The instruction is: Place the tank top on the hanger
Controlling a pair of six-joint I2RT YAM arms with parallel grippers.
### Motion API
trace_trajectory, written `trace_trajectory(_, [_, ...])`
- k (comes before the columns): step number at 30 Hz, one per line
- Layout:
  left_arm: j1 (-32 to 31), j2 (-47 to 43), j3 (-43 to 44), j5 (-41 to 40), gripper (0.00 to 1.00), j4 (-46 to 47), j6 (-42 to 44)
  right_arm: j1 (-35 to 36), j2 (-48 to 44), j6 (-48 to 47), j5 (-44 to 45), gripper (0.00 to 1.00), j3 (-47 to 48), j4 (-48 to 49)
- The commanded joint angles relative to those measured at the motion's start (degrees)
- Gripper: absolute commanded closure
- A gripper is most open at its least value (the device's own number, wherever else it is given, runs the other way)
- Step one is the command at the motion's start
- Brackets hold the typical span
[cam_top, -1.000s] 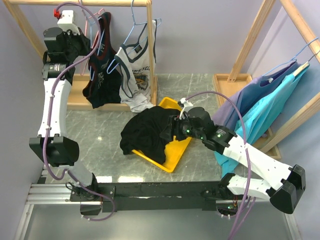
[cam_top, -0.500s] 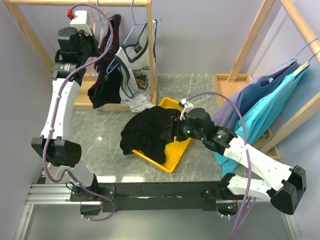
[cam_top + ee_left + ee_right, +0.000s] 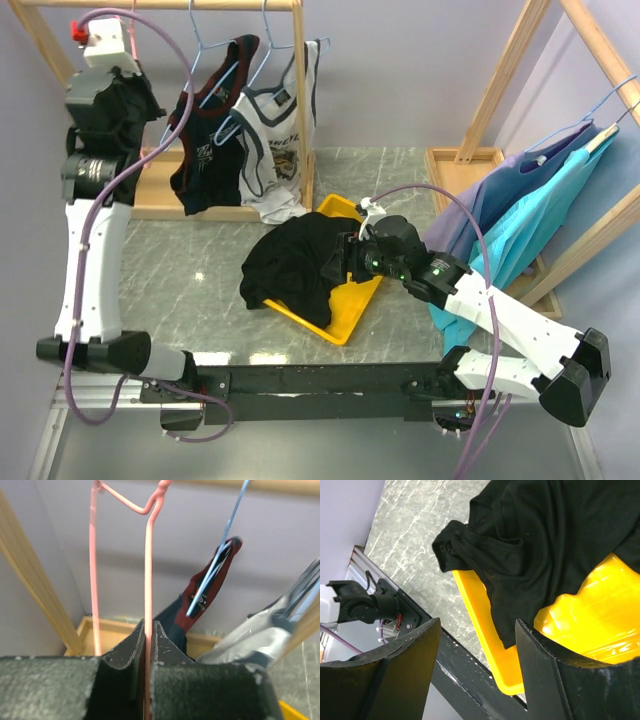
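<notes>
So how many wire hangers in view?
4: a pink-red hanger in the left end effector, two light blue hangers on the left rack, another light blue hanger on the right rack. Clothes may hide more.

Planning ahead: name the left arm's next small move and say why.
Probably carry the hanger toward the table: the left tool is shut on its pink wire by the rack, while the tank top lies heaped over the yellow tray.

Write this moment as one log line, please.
left hand: shut on hanger at rack | right hand: open near tank top | tank top: heaped on yellow tray, not hung
</notes>
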Motion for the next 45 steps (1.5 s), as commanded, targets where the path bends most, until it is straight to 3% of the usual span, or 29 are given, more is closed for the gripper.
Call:
trace_trajectory(1, [0.34,-2.44,0.37,-0.91,0.99,3.16,1.12,0.36,0.75,-1.27,1.00,0.31,2.46,0.54])
trace_trajectory(8, [0.60,-2.43,1.34,0.68,0.99,1.49,-0.45,0.28,0.84,-1.53,2.31,0.31,2.55,0.36])
trace_trajectory(18, [0.60,-13.31,2.31,10.16,0.99,-1.06,-3.97,0.45,1.02,-2.06,6.62,0.31,1.59,-0.43])
trace_trajectory(21, [0.60,-16.83,-0.67,17.18,0.99,-0.01,-6.07,0.62,1.37,-2.06,6.71,0.31,0.97,0.01])
trace_trajectory(26, [0.52,-20.71,-7.43,36.75,0.99,3.24,-11.35,2.47,3.65,-1.62,7.76,0.31,-0.26,1.50])
trace_trajectory(32, [-0.97,-23.09,-16.14,48.56,0.99,6.15,-15.57,5.71,9.35,-0.22,10.30,0.35,-1.84,5.37])
trace_trajectory(35, [-5.01,-22.39,-18.95,47.54,0.99,5.19,-15.67,7.56,12.86,0.57,11.45,0.39,-2.46,6.95])
trace_trajectory(40, [-17.91,-20.63,-19.92,35.68,0.99,-0.61,-11.80,9.59,19.90,3.91,15.92,0.51,-2.72,7.84])
trace_trajectory(45, [-23.91,-20.71,-23.34,28.11,0.99,-2.55,-9.51,11.35,24.13,5.58,21.30,0.46,-3.60,6.78])
